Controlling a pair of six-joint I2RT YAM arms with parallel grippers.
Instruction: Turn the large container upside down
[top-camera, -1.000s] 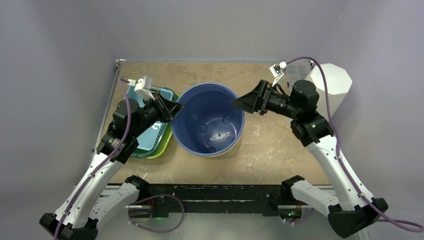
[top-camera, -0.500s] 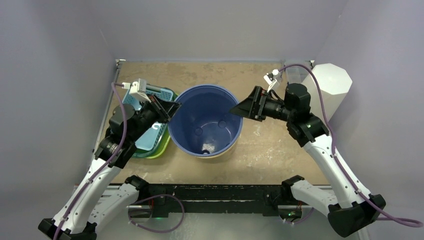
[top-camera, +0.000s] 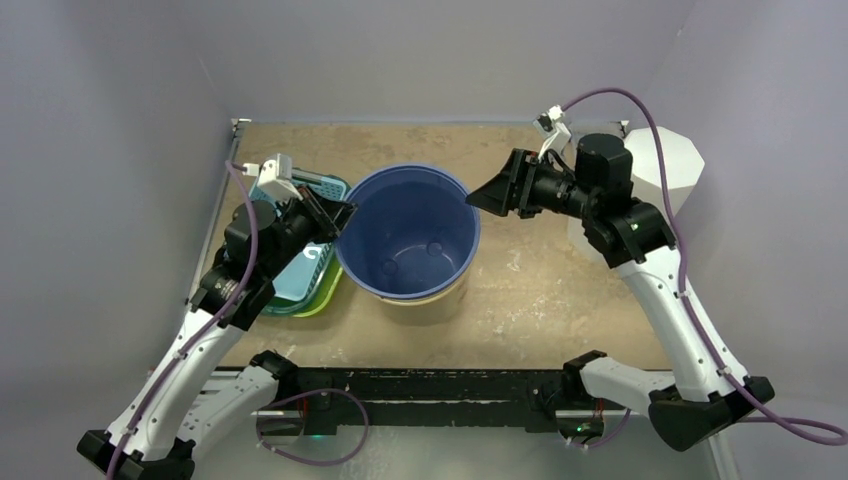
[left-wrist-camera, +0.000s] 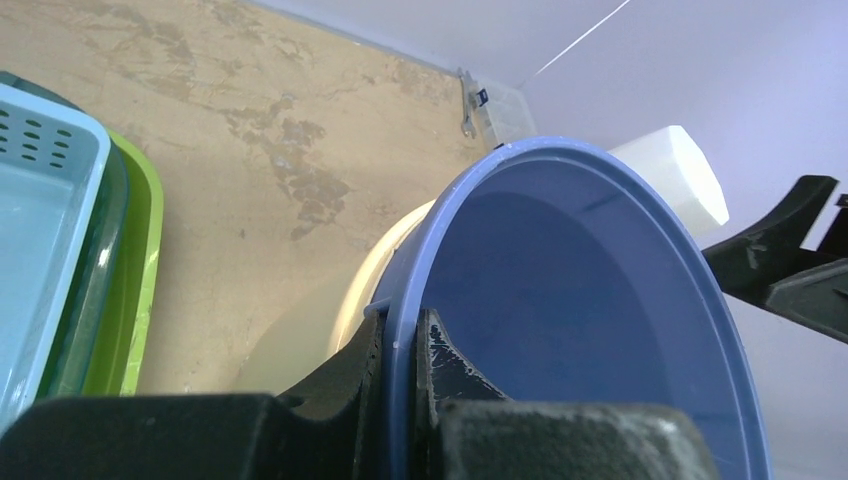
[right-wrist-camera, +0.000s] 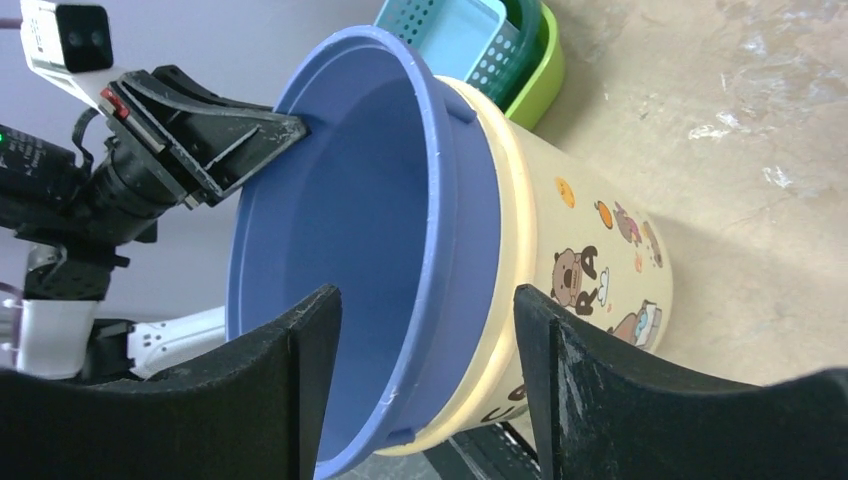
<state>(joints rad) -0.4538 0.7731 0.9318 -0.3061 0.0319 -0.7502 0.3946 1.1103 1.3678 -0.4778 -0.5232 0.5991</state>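
Since a second ago, logged the large container (top-camera: 408, 240) shifted slightly toward the left edge of the bench (top-camera: 560, 300). Logged the right claw (top-camera: 483, 197) drawn a little toward the far edge.

Found the large container mid-bench, mouth up. Recorded a round, tapering form: smooth blue plastic inside and on the rolled rim band, a cream outer wall printed with cartoon animals in the right wrist view.

Found the left claw (top-camera: 338, 215) clamped on the left side of the rim, one finger inside the wall and one outside, as in the left wrist view. Recorded the left arm rising from the near left corner, elbow bent, wrist angled across to the rim.

Found the right claw with fingers apart, black and wedge-shaped, levelled at the right side of the rim. Saw the rim between them in the right wrist view; cannot tell contact. Recorded the right arm arched high, elbow out toward the right edge.

Noted a pale-blue perforated basket (top-camera: 300, 255) nested in a glossy green tray (top-camera: 328, 290) beside the left edge. Noted a white faceted tub (top-camera: 672, 160) by the far right corner. Noted a mottled tan, worn bench surface.
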